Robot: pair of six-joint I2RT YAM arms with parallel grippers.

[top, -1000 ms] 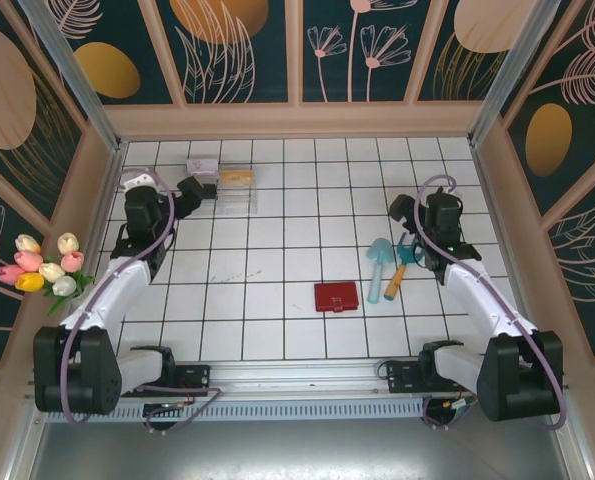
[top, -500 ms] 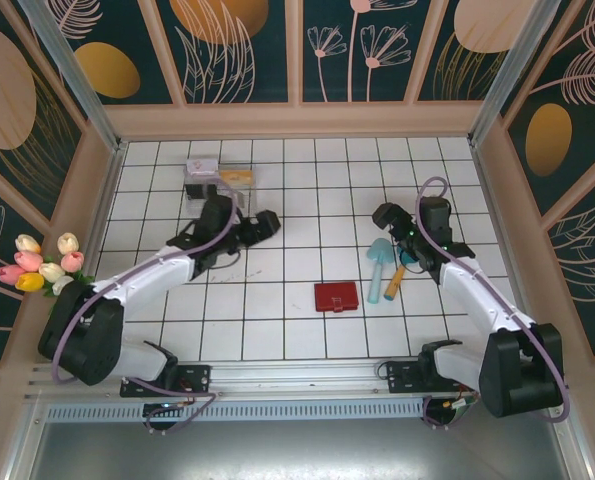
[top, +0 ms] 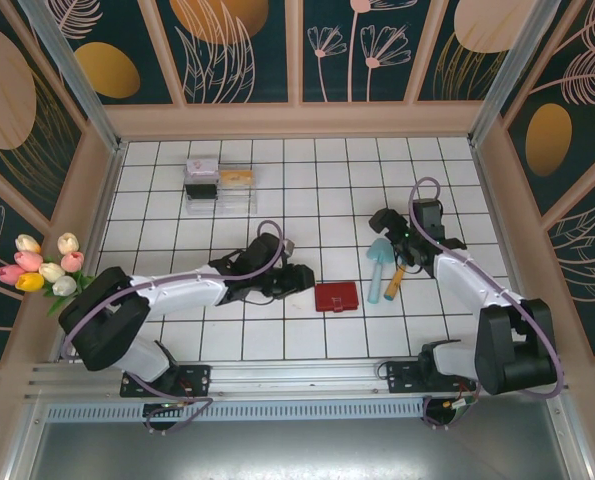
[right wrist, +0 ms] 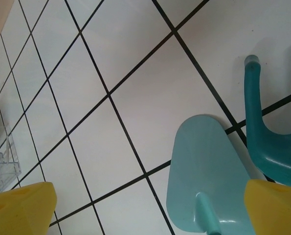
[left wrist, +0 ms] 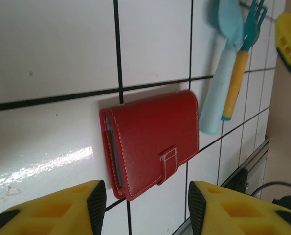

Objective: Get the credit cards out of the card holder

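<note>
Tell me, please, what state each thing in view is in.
Card holder: closed, lying flat on the table.
Left fingers: open, just short of the card holder, not touching it.
Shovel: lying flat.
Right fingers: open, holding nothing.

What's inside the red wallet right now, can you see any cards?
The small flat red card holder lies shut, strap fastened. Only a thin grey-blue edge shows along its open side; any cards are covered.
</note>
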